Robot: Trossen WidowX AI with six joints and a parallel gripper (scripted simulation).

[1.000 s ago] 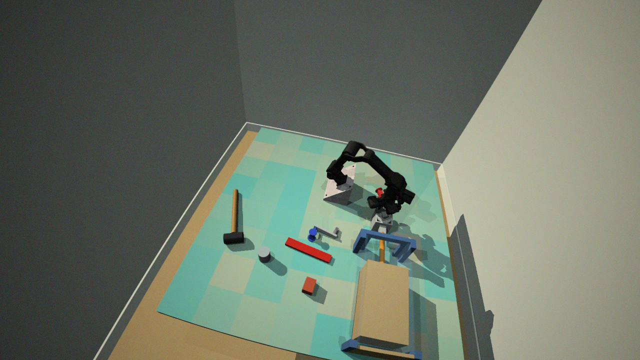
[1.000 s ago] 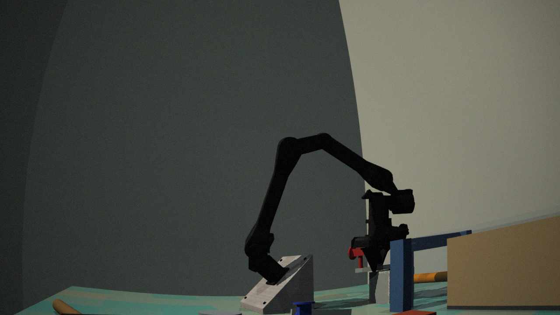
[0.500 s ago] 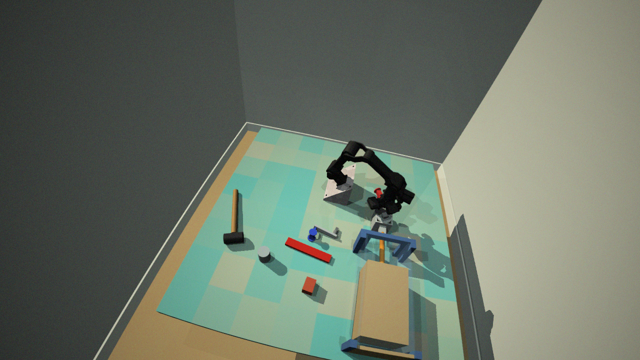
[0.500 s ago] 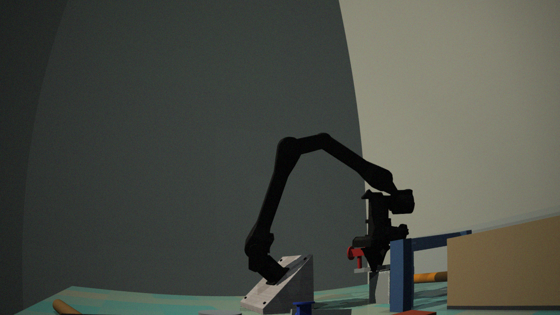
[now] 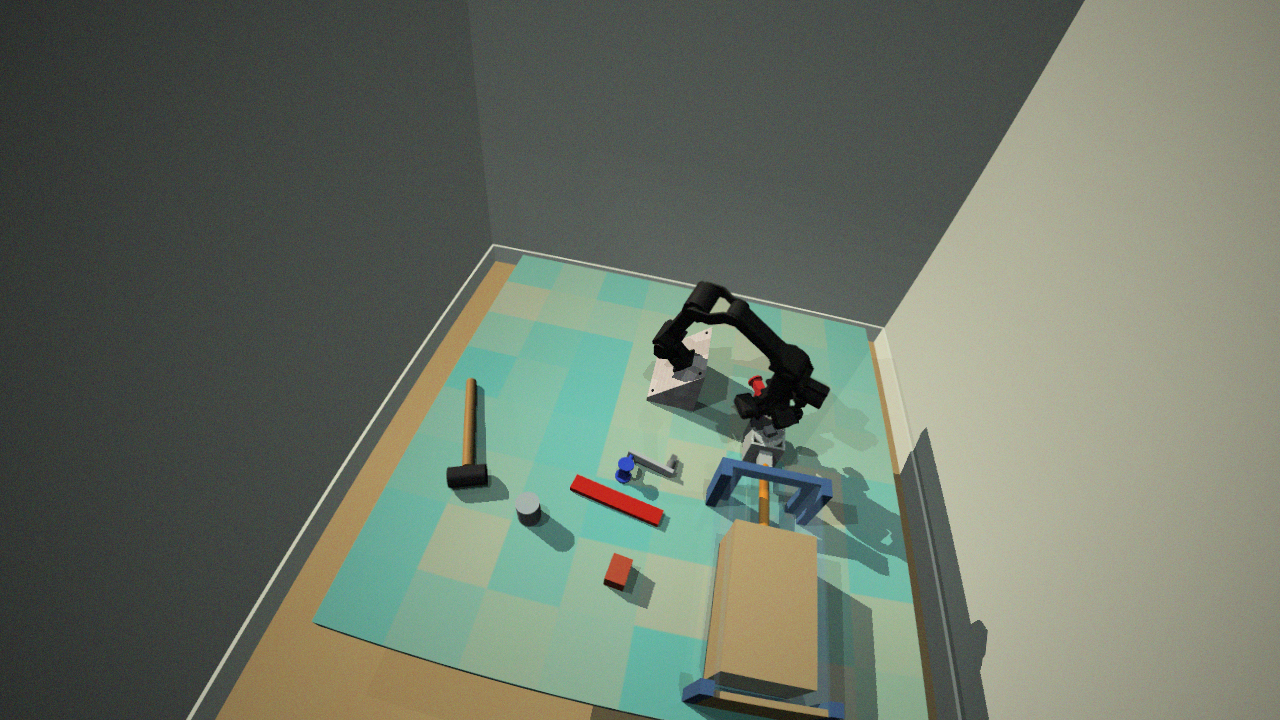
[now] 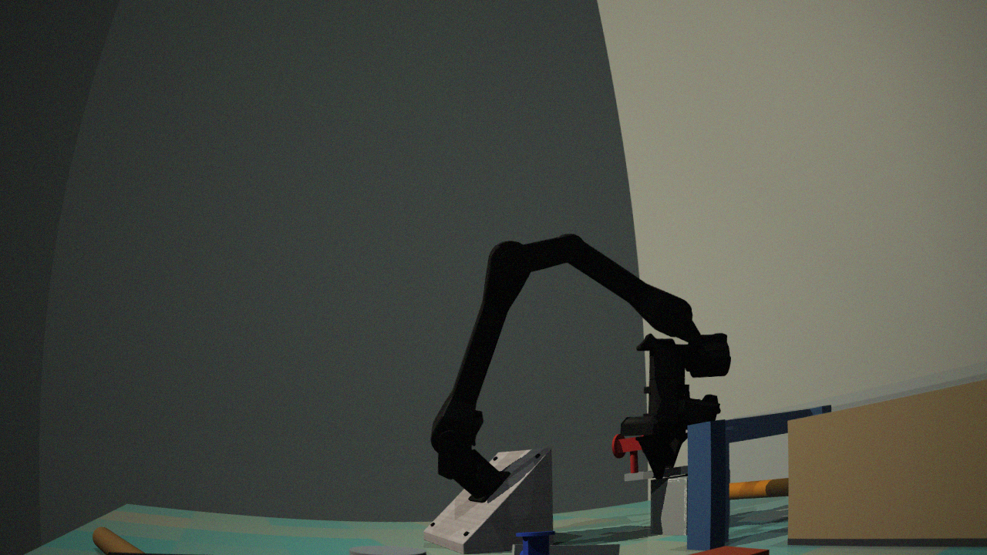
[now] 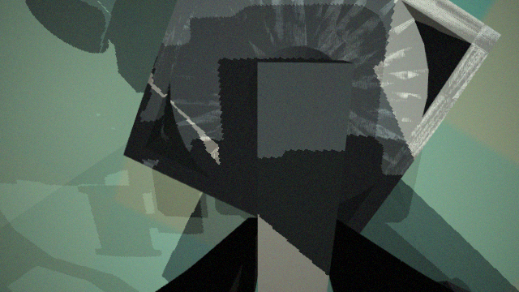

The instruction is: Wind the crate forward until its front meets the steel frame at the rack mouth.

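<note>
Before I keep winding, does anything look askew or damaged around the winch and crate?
Nothing stands out: the crate sits flat, short of the blue frame, and the strap runs straight.

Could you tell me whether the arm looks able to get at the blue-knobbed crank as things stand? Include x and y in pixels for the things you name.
Probably not yet: the pincer (image 5: pixel 763 424) (image 6: pixel 660 475) is shut on the red-knobbed crank (image 6: pixel 635 475) at the winch, though nothing seems to cover the blue-knobbed one.

From up here I see my black arm (image 5: pixel 760 335) arching right of centre, a red knob (image 5: pixel 756 385) beside it. Below, an orange strap (image 5: pixel 763 503) runs under the blue frame (image 5: pixel 778 474) to the tan crate (image 5: pixel 771 608) at lower right. A hammer (image 5: pixel 469 429) lies left of centre.
</note>
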